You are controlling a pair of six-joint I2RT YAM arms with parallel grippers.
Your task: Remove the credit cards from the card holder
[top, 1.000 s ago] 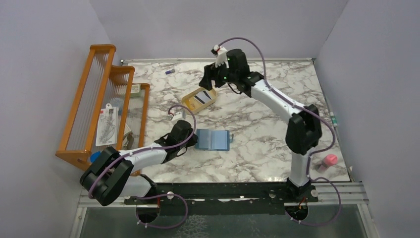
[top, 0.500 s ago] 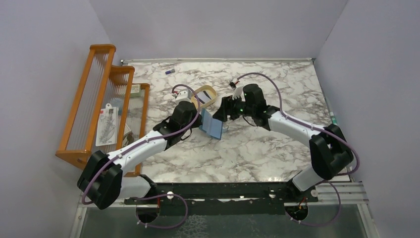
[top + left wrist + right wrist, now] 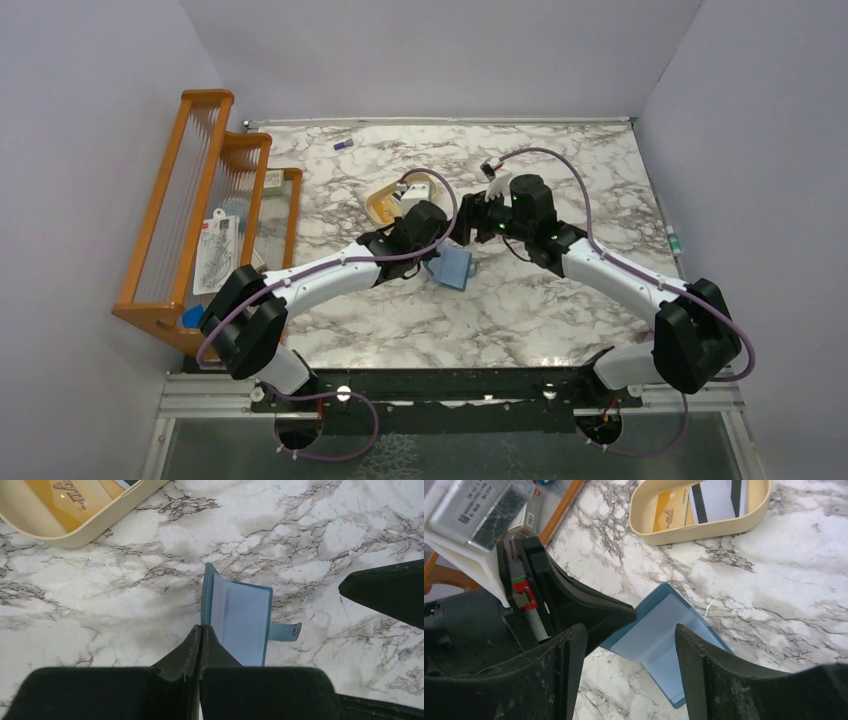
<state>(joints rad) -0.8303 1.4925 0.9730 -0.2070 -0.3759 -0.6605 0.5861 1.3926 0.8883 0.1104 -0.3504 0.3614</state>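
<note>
Card holder (image 3: 453,267) hangs part-open above the marble table (image 3: 560,180), 1 flap raised. Left gripper (image 3: 201,628) has its 2 fingers together, clamped on the edge of that raised flap. Right gripper (image 3: 629,630) hovers just above the card holder, jaws apart, gripping nothing. Credit cards (image 3: 716,500) lie in the tan tray (image 3: 704,530) near the card holder.

1. Card holder (image 3: 240,625): near edge hidden behind the pressed-together fingertips of my left gripper (image 3: 201,630). Whether anything sits in its pockets cannot be told.
2. Tray (image 3: 90,532): cut off by the top edge in my left wrist view. From above it is mostly behind my left wrist.
3. Cards (image 3: 716,500) in the tray: cropped at the top of my right wrist view. The print on the tan one seems to read VIP in my left wrist view.
4. My right gripper (image 3: 630,628): finger roots run off the bottom edge.
5. Small purple item (image 3: 342,145): too small to identify.
</note>
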